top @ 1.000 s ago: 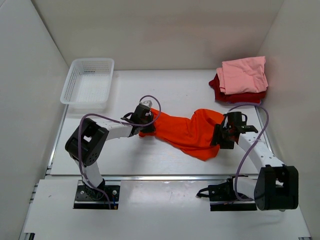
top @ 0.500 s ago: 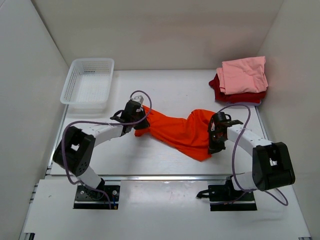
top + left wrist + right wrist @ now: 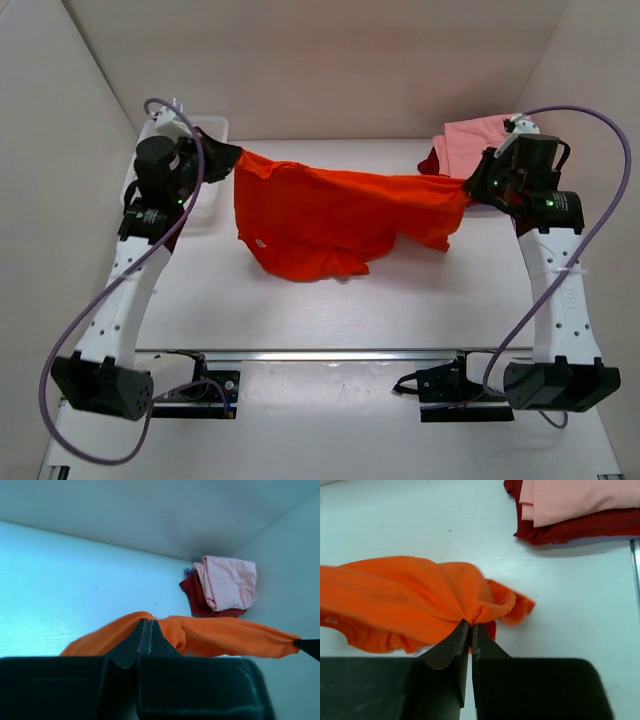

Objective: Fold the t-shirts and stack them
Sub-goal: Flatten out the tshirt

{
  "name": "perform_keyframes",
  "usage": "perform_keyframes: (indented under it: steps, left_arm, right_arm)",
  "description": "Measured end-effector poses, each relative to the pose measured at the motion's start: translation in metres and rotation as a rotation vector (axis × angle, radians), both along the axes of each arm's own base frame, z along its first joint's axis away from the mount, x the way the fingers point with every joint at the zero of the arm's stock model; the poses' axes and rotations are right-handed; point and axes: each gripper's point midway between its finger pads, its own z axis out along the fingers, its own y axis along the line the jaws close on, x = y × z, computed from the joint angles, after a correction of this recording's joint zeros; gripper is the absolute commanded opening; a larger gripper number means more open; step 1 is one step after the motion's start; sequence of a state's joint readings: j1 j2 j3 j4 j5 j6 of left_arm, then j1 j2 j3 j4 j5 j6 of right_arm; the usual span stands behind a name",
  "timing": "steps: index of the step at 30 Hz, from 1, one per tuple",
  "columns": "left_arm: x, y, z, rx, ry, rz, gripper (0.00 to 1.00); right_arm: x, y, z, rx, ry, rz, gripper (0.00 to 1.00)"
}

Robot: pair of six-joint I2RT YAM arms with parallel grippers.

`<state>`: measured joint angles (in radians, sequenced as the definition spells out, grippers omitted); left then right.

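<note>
In the top external view the orange t-shirt [image 3: 330, 215] is seen stretched above the surface [image 3: 400, 300], its ends pinched tight by the left fingers [image 3: 218, 156] and right fingers [image 3: 478, 186], and is judged light, limp, best taken at corners.

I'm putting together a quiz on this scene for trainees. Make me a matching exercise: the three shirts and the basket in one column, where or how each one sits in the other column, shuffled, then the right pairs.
Column one
1. orange shirt
2. pink shirt
3. dark red shirt
4. basket

Column two
A. lying folded on top of another shirt, far right
B. standing at the far left
C. stretched out, gripped at both ends
D. lying under another shirt, far right

Pairs: 1-C, 2-A, 3-D, 4-B
</note>
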<state>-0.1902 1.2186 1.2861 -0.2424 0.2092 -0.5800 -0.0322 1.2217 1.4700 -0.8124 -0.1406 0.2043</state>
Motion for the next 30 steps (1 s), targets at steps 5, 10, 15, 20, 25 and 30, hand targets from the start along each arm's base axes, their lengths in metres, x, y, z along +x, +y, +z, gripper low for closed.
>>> perform_keyframes:
  steps: [5, 10, 15, 20, 25, 30]
  left_arm:
    - [-0.052, 0.012, 0.051, -0.011, -0.097, 0.004, 0.00]
    - [-0.088, 0.023, 0.111, -0.007, -0.234, 0.031, 0.00]
    - [-0.144, 0.039, 0.197, -0.011, -0.432, 0.079, 0.00]
    - [-0.199, 0.052, 0.268, -0.054, -0.617, 0.097, 0.00]
    - [-0.197, 0.059, 0.280, -0.042, -0.659, 0.137, 0.00]
    - [-0.096, 0.034, 0.207, 0.049, -0.469, 0.133, 0.00]
  right_arm:
    - [-0.041, 0.008, 0.024, 0.011, -0.032, 0.037, 0.00]
    - [-0.082, 0.020, 0.093, 0.031, -0.230, 0.095, 0.00]
    - [-0.132, 0.023, 0.166, 0.020, -0.481, 0.101, 0.00]
    - [-0.175, 0.022, 0.217, 0.013, -0.675, 0.091, 0.00]
    - [-0.145, 0.025, 0.196, 0.031, -0.623, 0.108, 0.00]
    - [-0.061, 0.024, 0.082, 0.132, -0.339, 0.116, 0.00]
